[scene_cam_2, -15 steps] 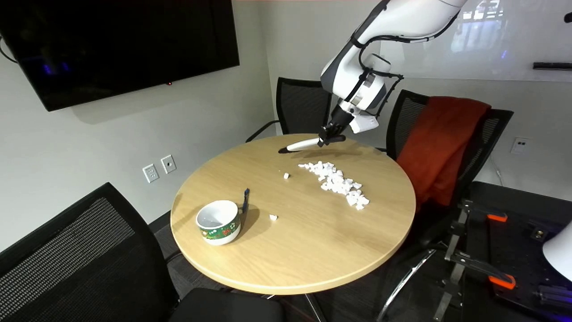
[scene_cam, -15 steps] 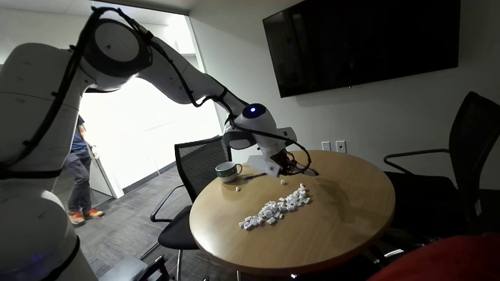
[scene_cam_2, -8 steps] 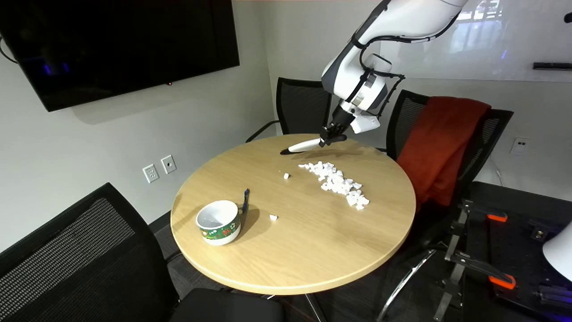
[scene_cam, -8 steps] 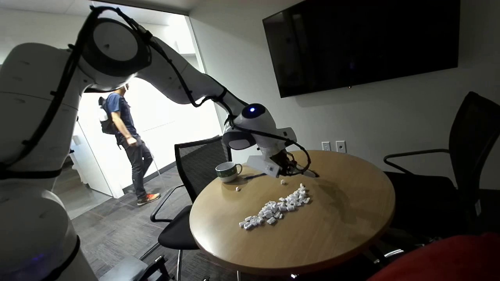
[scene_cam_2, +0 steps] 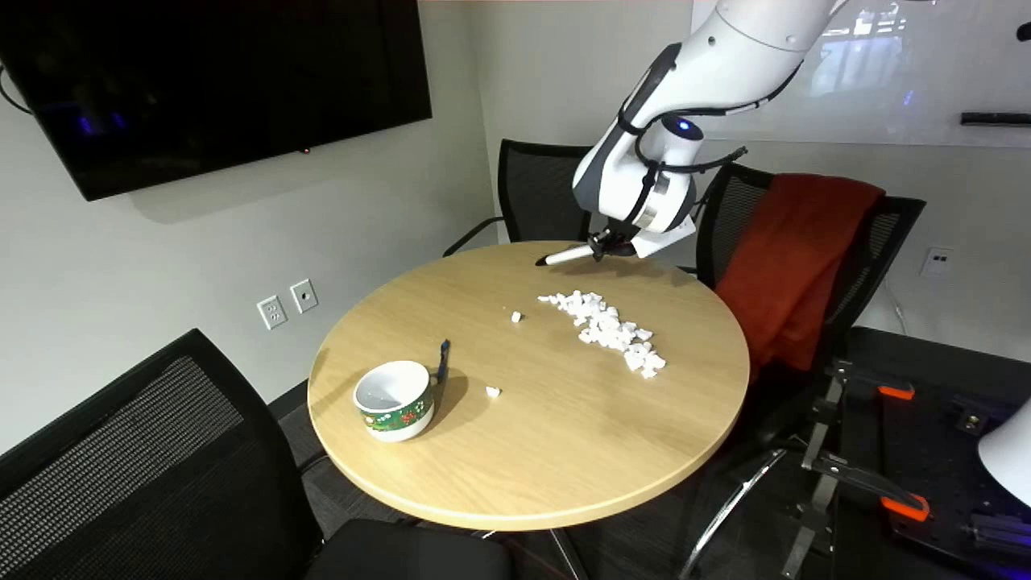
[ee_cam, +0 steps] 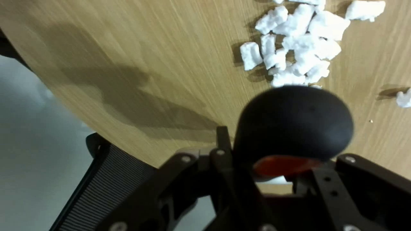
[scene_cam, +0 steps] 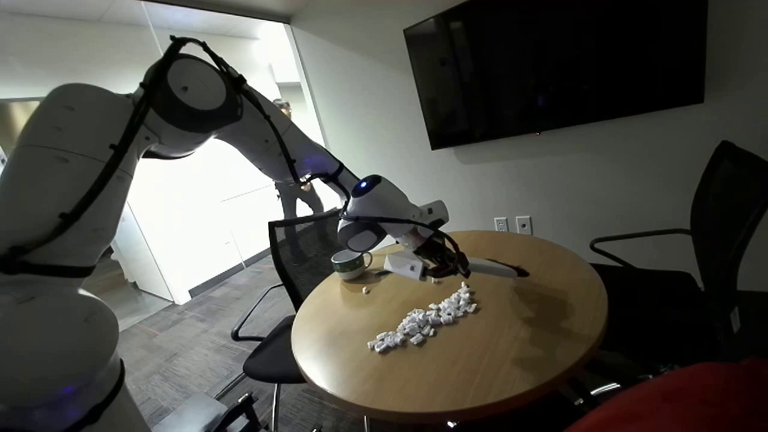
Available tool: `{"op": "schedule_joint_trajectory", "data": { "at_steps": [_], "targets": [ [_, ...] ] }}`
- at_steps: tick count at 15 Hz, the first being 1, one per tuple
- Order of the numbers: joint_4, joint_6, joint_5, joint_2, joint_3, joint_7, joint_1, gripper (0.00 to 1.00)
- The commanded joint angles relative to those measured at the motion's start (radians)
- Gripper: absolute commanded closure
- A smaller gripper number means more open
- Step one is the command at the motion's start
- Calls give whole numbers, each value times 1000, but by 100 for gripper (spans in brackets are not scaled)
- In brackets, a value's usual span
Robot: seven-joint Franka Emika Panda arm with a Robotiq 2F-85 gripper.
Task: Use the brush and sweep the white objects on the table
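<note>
Holding brush (scene_cam_2: 569, 255) in closed pincer (scene_cam_2: 598, 246) | lower softly to desk (scene_cam_2: 515, 451) | sweep slowly white bits (scene_cam_2: 608, 327), right of frame centre

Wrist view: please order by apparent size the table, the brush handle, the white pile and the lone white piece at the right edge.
1. Table
2. Brush handle and white pile: unsure, as the handle is nearer the camera and the frame crops the pile
3. Lone white piece, also cropped

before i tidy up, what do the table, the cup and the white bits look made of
Table: likely wood or veneer, satin; fine grain and soft sheen.
Cup: probably glazed ceramic; smooth white inside, patterned green band.
White bits: perhaps foam, matt; ragged edges.
</note>
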Motion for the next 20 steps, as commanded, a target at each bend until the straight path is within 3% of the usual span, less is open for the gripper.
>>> {"op": "schedule_joint_trajectory", "data": {
  "at_steps": [1, 2, 3, 4, 9, 11, 20],
  "targets": [
    [-11, 23, -33, 13, -49, 56, 57, 86],
    [-47, 44, -220, -14, 9, 192, -7, 86],
    [-43, 26, -281, -21, 10, 222, -16, 86],
    [-7, 8, -185, -21, 22, 123, -17, 86],
    [11, 4, -205, -77, 227, 97, -187, 86],
    [6, -13, -203, -81, 275, 91, -229, 86],
    [-49, -109, -238, -60, 168, 132, -159, 86]
  ]
}}
